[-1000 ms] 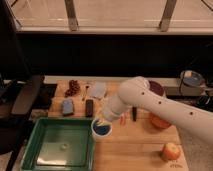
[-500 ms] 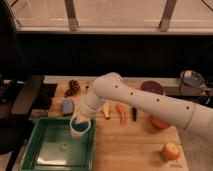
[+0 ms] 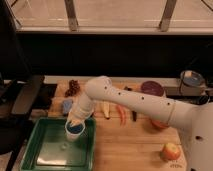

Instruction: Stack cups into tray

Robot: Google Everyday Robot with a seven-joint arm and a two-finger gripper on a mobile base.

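Gripper point(image 3: 75, 125) clenched on round, smooth nested cups point(image 3: 75, 131) over square green plastic tray point(image 3: 45, 150) with raised rim

Wooden table point(image 3: 135, 150): green tray point(image 3: 40, 159), apple point(image 3: 170, 151); gripper point(image 3: 75, 123) over tray.

The gripper point(image 3: 75, 125) hangs over the left part of a wooden table point(image 3: 135, 147). Far behind and above it, a wide window point(image 3: 120, 12) lets in pale daylight, split by two slanted bars point(image 3: 72, 15). Under the window's sill point(image 3: 115, 30), a dark wall point(image 3: 125, 55) runs behind the table. To the gripper's left stands a black chair point(image 3: 25, 95), close beside the table's edge.
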